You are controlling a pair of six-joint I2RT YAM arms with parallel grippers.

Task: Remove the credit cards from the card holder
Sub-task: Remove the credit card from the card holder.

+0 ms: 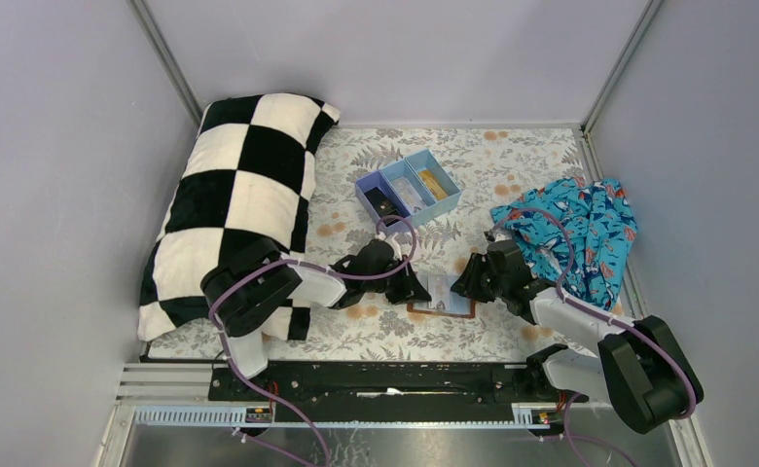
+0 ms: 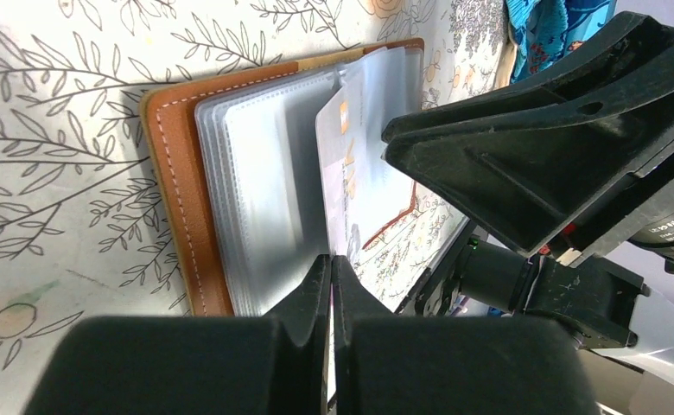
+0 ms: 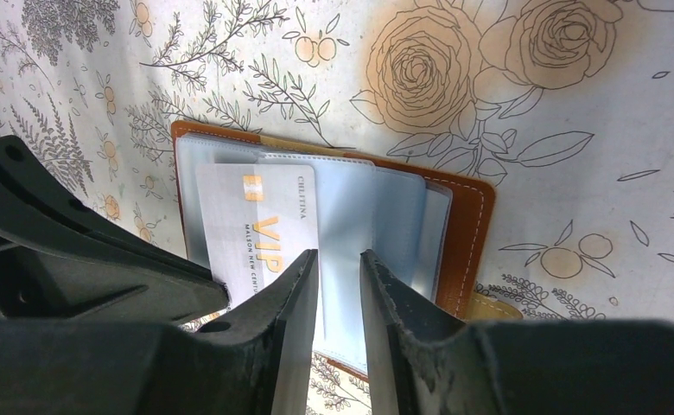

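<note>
Floral table (image 1: 512, 156) carries pillow (image 1: 239, 195), blue tray (image 1: 424, 208), card holder (image 1: 441, 294), cloth (image 1: 575, 229).

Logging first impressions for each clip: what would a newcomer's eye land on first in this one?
The big black-and-white checkered pillow along the table's left side stands out first, with a bright blue patterned cloth bunched at the right. Between them, the left gripper and right gripper flank the open brown card holder, where a pale card printed VIP shows among clear sleeves.

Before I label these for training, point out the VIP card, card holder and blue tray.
VIP card (image 3: 256, 220): right wrist view, printed face.
card holder (image 3: 470, 238): right wrist view, leather edge.
blue tray (image 1: 432, 210): top view, near wall.
</note>
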